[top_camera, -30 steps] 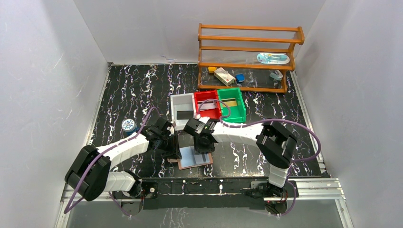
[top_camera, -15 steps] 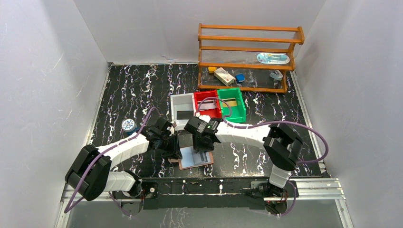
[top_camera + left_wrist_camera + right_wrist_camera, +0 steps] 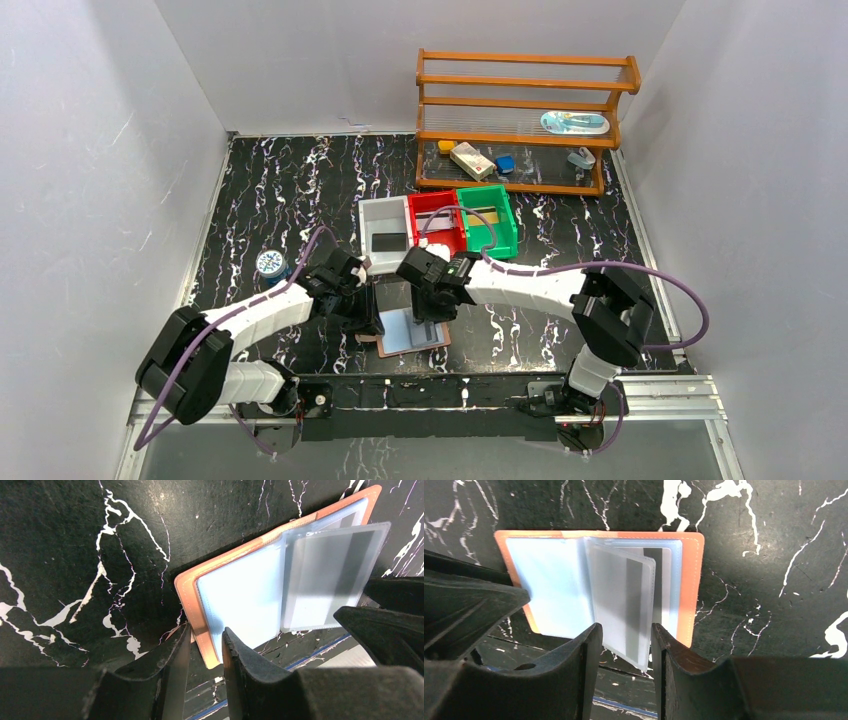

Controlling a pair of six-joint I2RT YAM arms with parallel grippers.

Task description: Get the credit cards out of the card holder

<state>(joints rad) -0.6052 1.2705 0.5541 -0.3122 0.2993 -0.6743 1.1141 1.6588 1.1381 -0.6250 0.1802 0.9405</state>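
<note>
Starting from the overhead view, finds the right arm's elbow swung outward since a second ago and the right end effector [image 3: 430,308] nudged slightly to its own right, yet kept above the card holder [image 3: 412,334], lying open and unmoved on the counter [image 3: 280,190] directly beneath it and just beside the left end effector [image 3: 368,322]. Shows the same light blue and grey face on the holder as a second ago. Moving to the left wrist view, explains that grey: a clear leaf [image 3: 290,605] lifted ahead and to the right, with a credit card [image 3: 335,570] inside. Shows the left jaws a little apart, astride the holder's nearest corner, one fingertip [image 3: 237,652] over the blue lining; cannot tell whether pinching or merely pinning. Turning to the right wrist view, places that same leaf straight ahead, its lower edge reaching down between the right jaws, standing apart on either side of it; cannot tell whether clamped on it. Reveals a second credit card [image 3: 663,580] in the pocket beyond. Means, as a judgement, nothing out yet: leaf exposed, card ready to be drawn, with some risk of dragging the whole holder along unless pinned.
</note>
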